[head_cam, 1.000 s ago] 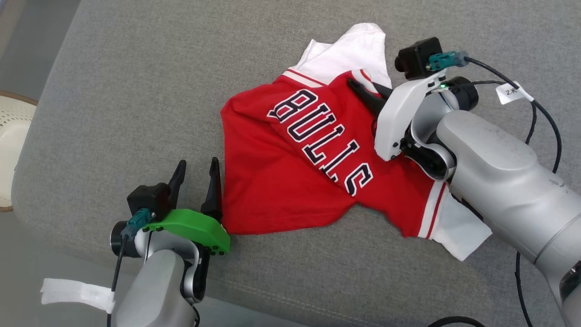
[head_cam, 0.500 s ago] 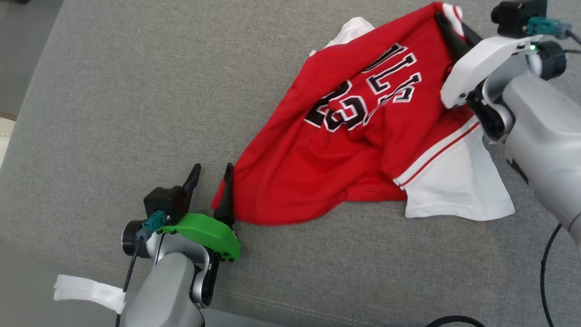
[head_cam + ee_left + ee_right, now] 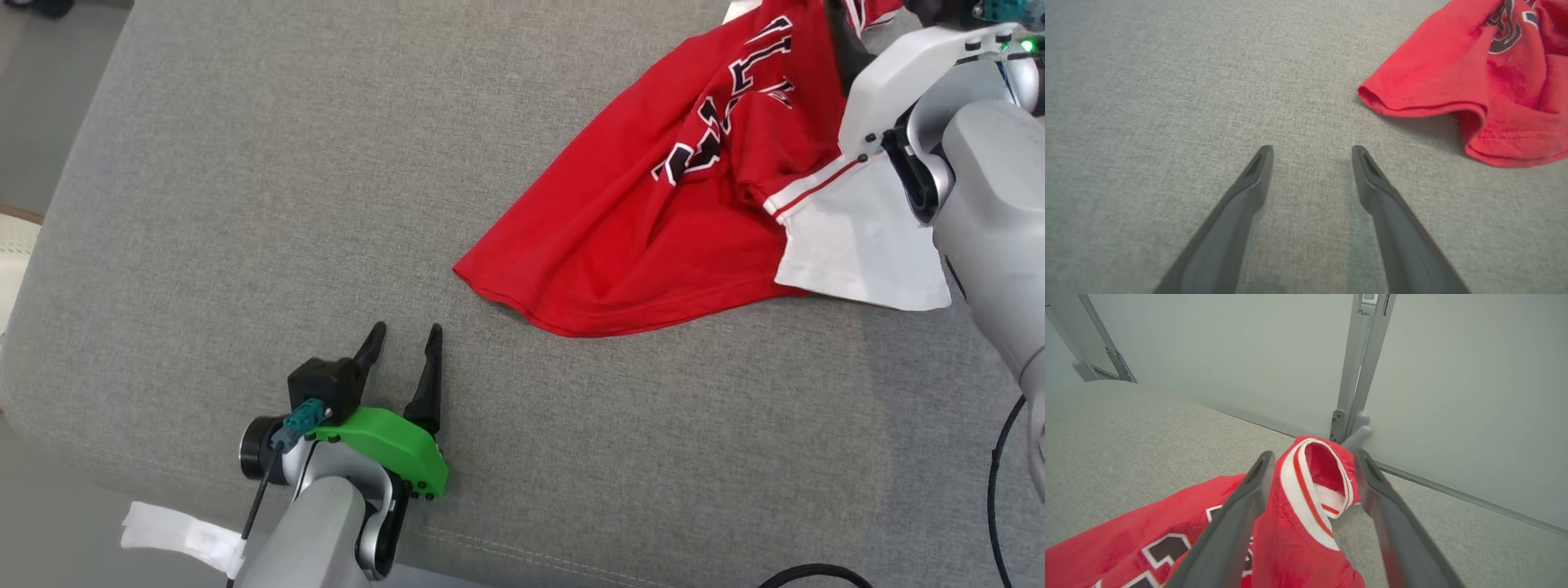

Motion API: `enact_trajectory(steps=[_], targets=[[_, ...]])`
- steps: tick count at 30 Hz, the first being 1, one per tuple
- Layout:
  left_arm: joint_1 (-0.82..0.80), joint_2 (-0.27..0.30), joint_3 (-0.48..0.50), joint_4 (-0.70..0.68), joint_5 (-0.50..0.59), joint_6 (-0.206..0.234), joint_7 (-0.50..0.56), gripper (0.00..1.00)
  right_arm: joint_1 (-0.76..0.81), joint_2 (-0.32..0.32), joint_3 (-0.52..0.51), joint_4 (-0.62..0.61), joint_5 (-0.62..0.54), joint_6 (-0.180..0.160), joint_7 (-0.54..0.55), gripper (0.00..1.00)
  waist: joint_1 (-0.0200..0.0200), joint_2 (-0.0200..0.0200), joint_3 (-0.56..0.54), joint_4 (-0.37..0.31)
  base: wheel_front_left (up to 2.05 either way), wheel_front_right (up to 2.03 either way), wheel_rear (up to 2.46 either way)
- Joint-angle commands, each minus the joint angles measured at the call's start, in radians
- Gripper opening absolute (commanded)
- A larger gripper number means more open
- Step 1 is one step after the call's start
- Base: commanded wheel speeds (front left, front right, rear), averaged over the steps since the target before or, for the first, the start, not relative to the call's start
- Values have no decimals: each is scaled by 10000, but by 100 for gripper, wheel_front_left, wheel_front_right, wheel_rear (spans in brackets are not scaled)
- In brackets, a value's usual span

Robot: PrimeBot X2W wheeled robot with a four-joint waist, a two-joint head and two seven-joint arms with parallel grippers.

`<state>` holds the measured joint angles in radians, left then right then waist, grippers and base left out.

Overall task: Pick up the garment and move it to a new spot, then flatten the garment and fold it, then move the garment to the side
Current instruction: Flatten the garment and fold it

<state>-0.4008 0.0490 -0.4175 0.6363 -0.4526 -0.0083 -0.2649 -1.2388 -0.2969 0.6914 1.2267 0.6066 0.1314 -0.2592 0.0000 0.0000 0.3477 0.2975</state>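
Here the right claw [image 3: 1312, 457] gapes around the garment [image 3: 637, 245] collar

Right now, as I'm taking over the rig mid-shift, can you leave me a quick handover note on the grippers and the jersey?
Left gripper: open, holding nothing, over the bare grey cushion, apart from the jersey's hem.
Right gripper: open, fingers on either side of the collar, not pinching it.
Jersey: rumpled on the cushion's far right part, lettering creased, white sleeve lying out toward the right arm.
Done: the jersey is down on the cushion.
Left: flatten it, fold it, move it aside. No fold made yet.
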Motion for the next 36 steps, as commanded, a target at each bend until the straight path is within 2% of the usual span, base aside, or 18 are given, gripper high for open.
enact_trajectory(steps=[1,4,9,14,17,23,28,32,33,34,35,36], targets=[[188,34,90,59,20,57,6,100,164,60,-148,2,-126,-15,-53,100,0,0,-262,-147,0,0,0],[410,28,290,98,119,31,5,100,775,-179,-1055,-601,-148,-15,-51,100,0,0,-573,-419,0,0,0],[915,31,708,120,257,-21,6,100,3044,-487,-2994,-2229,-426,-15,-54,100,0,0,-1222,-926,0,0,0],[1299,31,1018,70,445,-91,5,100,5705,-185,-4412,-3388,-676,-14,-55,100,0,0,-1571,-1355,0,0,0],[1404,34,1125,36,552,-136,6,100,6748,137,-4706,-4009,-851,-12,-57,100,0,0,-1560,-1502,0,0,0],[1324,33,1070,37,590,-229,6,100,7418,504,-4861,-4422,-1016,-12,-56,100,0,0,-1393,-1539,0,0,0],[1183,33,1023,1,579,-259,7,100,7334,703,-4919,-4207,-1253,-14,-58,100,0,0,-1231,-1331,0,0,0],[1147,31,1069,-50,597,-270,5,100,7152,803,-4980,-3567,-1485,-14,-57,100,0,0,-1087,-1163,0,0,0],[1144,31,1083,-55,594,-284,7,100,7090,824,-4982,-3383,-1542,-14,-46,81,0,0,-1058,-1135,0,0,0],[1137,31,1091,-68,594,-281,5,100,7021,830,-5009,-3255,-1584,-14,-31,33,0,0,-1034,-1113,0,0,0],[1137,31,1097,-85,593,-282,5,100,6987,838,-5062,-3171,-1605,-14,-25,0,0,0,-1017,-1097,0,0,0],[1147,31,1108,-94,592,-276,5,100,6976,827,-5120,-3080,-1621,-14,-23,0,0,0,-1001,-1093,0,0,0]])
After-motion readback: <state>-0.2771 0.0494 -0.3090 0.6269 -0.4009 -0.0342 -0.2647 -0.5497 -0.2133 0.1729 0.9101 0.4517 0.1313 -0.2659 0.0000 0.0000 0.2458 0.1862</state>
